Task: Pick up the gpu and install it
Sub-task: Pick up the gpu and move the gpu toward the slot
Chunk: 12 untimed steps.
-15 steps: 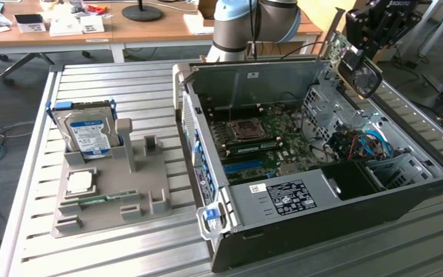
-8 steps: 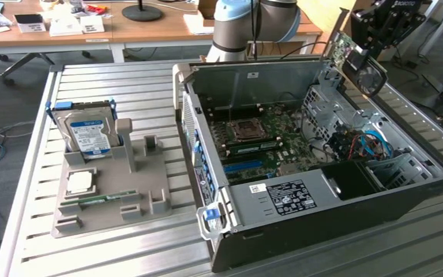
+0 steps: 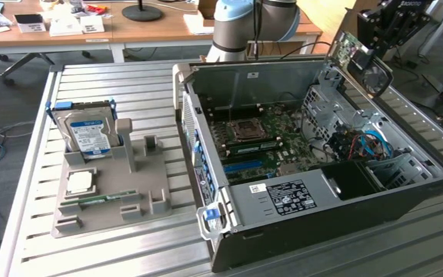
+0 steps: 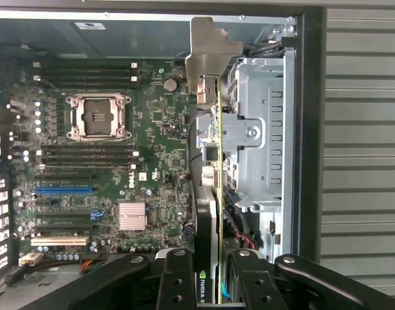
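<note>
Entry: I see the gpu (image 3: pixel 352 53) pinched in the gripper (image 3: pixel 369 49), fingers (image 4: pixel 178 284) closed narrowly on its edge. It hangs above the far corner of the open computer case (image 3: pixel 345 225), towards the exterior view's right.

In the wrist view the gpu (image 4: pixel 213 161) shows edge-on: a thin green board with a glossy black cover on one face. A bent silver bracket (image 4: pixel 210 48) of matte sheet metal sits at the end away from the gripper (image 4: pixel 213 287).

Beneath it lie the dark green motherboard (image 4: pixel 152 129), densely studded, and a perforated grey steel drive cage (image 4: pixel 262 129).

The table (image 3: pixel 113 254) is ribbed aluminium. On it a moulded grey holder (image 3: pixel 113 213) carries an upright hard drive (image 3: pixel 87 133).
</note>
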### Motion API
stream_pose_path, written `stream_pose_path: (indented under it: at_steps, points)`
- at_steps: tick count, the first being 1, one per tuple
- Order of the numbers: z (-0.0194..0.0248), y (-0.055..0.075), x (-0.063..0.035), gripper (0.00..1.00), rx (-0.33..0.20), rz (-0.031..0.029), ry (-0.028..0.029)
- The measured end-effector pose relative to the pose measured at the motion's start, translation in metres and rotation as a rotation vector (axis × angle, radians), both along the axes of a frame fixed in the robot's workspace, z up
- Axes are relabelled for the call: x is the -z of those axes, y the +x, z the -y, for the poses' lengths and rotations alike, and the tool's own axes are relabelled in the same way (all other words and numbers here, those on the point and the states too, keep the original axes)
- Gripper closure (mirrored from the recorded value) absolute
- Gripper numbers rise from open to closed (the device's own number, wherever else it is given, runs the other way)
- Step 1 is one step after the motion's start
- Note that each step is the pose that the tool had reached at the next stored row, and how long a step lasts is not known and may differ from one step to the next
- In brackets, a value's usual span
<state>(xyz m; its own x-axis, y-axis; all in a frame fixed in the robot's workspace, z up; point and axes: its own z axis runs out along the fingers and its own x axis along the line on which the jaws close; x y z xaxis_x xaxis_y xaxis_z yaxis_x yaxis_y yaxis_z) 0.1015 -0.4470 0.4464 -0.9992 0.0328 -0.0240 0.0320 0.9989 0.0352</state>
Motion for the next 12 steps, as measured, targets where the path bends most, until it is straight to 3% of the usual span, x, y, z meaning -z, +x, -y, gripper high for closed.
stream_pose_path:
  at_steps: [12]
  points:
    - [0.0000, 0.015, 0.0000, 0.73, 0.000, 0.0000, -0.0001]
